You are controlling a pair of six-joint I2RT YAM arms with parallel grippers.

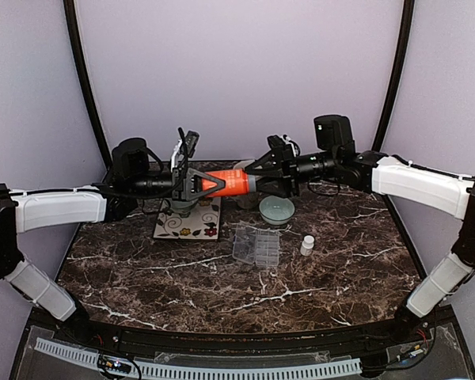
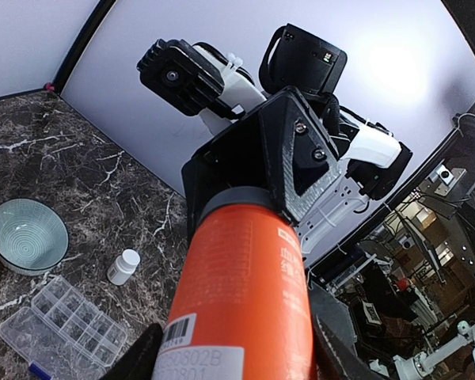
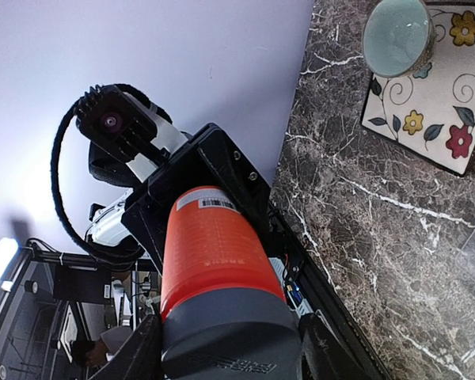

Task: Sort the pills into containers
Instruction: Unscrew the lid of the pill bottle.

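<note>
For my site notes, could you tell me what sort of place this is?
Probably a robotics lab cell: a marble-patterned table walled by a plain lilac backdrop, with more robot arms in the cluttered room beyond.

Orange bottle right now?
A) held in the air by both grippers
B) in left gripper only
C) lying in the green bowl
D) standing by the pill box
A: the orange bottle hangs level in the air, left gripper on its body, right gripper on its grey cap.
</note>
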